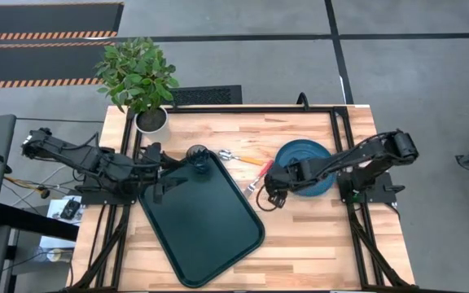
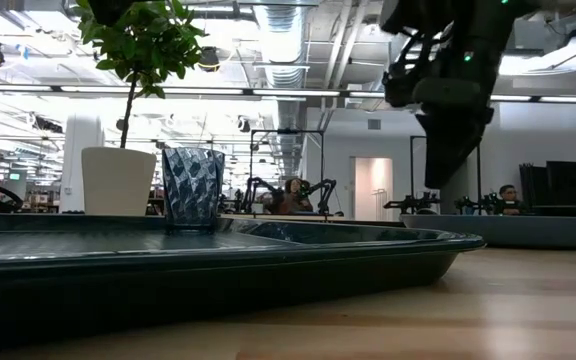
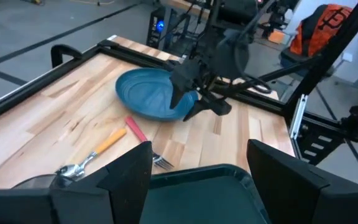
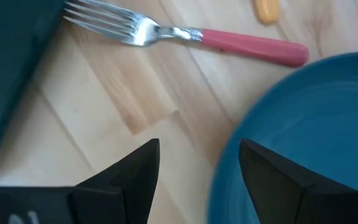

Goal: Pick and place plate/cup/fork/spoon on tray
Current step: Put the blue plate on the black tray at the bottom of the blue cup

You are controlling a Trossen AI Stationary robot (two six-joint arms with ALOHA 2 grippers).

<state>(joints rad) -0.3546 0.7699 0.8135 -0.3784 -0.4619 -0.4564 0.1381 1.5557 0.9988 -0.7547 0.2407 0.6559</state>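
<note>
Pale wooden table [image 1: 316, 236] mid-frame on grey floor, green tray [image 1: 206, 224] lower centre holding cup [image 1: 197, 154], plate [image 1: 304, 163] right, fork [image 4: 185, 36], spoon [image 3: 92, 158] between, potted plant [image 1: 139, 77] upper left, right gripper [image 1: 269, 195] spread wide by plate's rim, left gripper [image 1: 163, 172] wide over tray.

Two dark, matte black jointed arms, built of rounded housings and slim links, mounted on black bases at the left and right edges of the table. Left arm's black two-finger gripper [image 3: 201, 171] shaped as two broad, flat, angular wedges with sharp bevelled edges. Right arm's black two-finger gripper [image 4: 197, 171] of the same form, thick dark wedges tapering to blunt points. Seen from the low view, bulky black wrist block with small green indicator lights and a dark tapered lower body. Thin dark cables along the arm links; a tangle of loose wiring beside the left base.
</note>
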